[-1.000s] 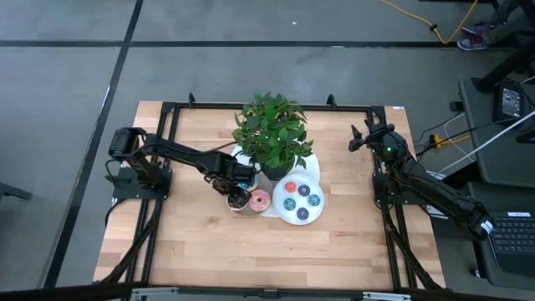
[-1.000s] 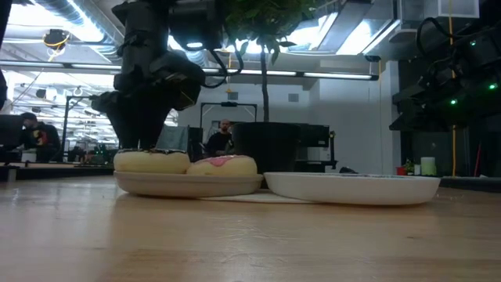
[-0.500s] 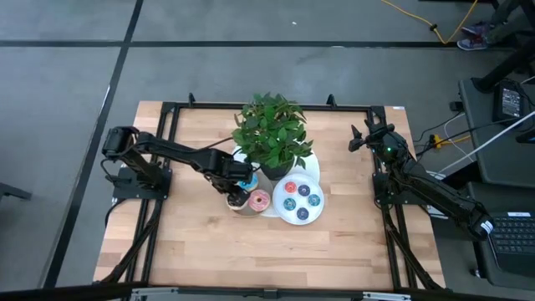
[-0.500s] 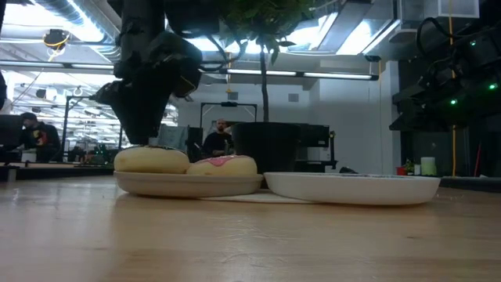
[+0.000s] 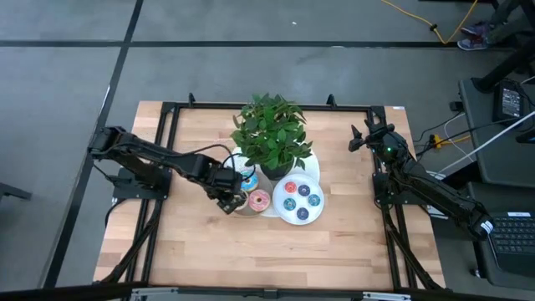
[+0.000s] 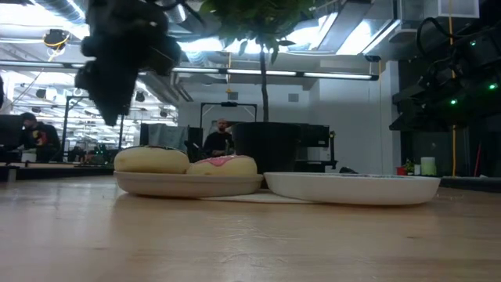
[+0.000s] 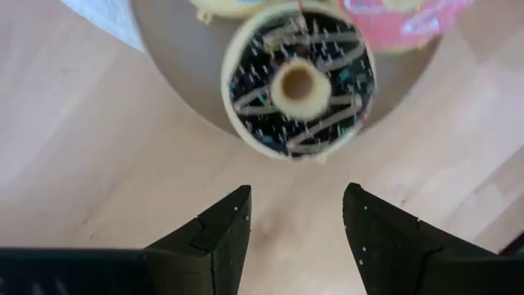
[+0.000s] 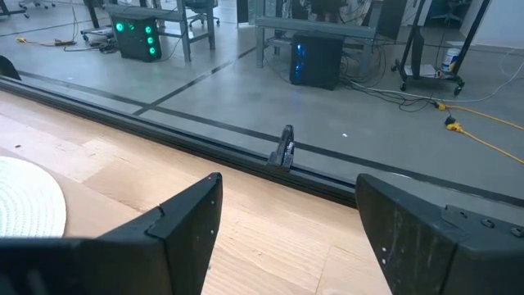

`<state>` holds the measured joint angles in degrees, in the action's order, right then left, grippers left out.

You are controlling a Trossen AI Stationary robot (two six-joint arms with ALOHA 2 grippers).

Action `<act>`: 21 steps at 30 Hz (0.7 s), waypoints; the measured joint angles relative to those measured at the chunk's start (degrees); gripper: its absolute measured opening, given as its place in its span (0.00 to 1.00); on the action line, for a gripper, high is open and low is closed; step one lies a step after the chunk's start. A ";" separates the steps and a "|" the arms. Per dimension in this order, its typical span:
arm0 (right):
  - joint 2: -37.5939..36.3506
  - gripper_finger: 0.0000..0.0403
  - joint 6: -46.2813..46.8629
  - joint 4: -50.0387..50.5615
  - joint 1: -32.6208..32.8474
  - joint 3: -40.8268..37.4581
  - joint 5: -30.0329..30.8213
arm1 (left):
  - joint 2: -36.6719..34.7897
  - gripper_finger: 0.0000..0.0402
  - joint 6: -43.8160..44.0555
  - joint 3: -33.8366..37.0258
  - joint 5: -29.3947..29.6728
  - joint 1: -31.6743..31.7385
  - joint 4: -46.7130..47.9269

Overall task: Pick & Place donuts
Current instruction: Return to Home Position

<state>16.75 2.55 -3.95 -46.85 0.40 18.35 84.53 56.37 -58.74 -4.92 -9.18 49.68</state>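
A chocolate-brown donut (image 7: 299,82) with pale stripes lies flat on a small grey plate (image 6: 188,184), beside a pink donut (image 5: 259,201). My left gripper (image 7: 296,221) hangs open above the table just left of that plate, pointing down, with nothing between its fingers; in the low view my left gripper (image 6: 109,110) is well above the donuts. Several mini donuts, pink, light blue and dark blue, lie on a white plate (image 5: 299,219) to the right. My right gripper (image 8: 286,213) waits open at the table's far right (image 5: 359,138).
A potted green plant (image 5: 272,138) stands just behind the plates, its dark pot (image 6: 270,149) close to them. A light blue donut (image 5: 248,179) lies by the pot. A black frame rail (image 5: 159,167) runs round the table. Bare wood (image 5: 267,251) lies toward the near edge.
My left gripper has risen from right over the chocolate donut and drawn back toward the table's left edge, rolling a little. The chocolate donut has stayed flat on the grey plate beside the pink one.
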 joint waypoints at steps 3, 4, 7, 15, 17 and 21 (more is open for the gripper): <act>-0.02 0.69 0.00 -0.02 0.00 -0.02 0.00 | -2.32 0.46 0.05 2.31 0.08 -1.66 -1.86; -0.01 0.69 0.02 -0.01 0.00 -0.01 0.00 | -3.14 0.46 0.05 3.11 0.11 -2.12 -2.56; -0.01 0.69 0.00 -0.02 0.00 0.00 0.00 | -6.27 0.46 -0.02 5.09 0.92 -3.67 -3.73; -0.02 0.69 0.02 -0.02 0.00 0.00 0.00 | -16.54 0.48 -0.91 12.22 5.94 -7.37 -9.10; -0.02 0.69 0.02 -0.02 0.00 0.00 0.00 | -19.14 0.51 -1.70 14.21 6.55 -7.76 -11.11; -0.02 0.69 0.01 -0.02 0.01 0.00 0.00 | -24.49 0.61 -3.41 17.58 8.24 -7.88 -12.22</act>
<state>16.73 2.56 -3.97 -46.84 0.40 18.35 60.03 52.96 -41.16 3.33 -17.06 37.46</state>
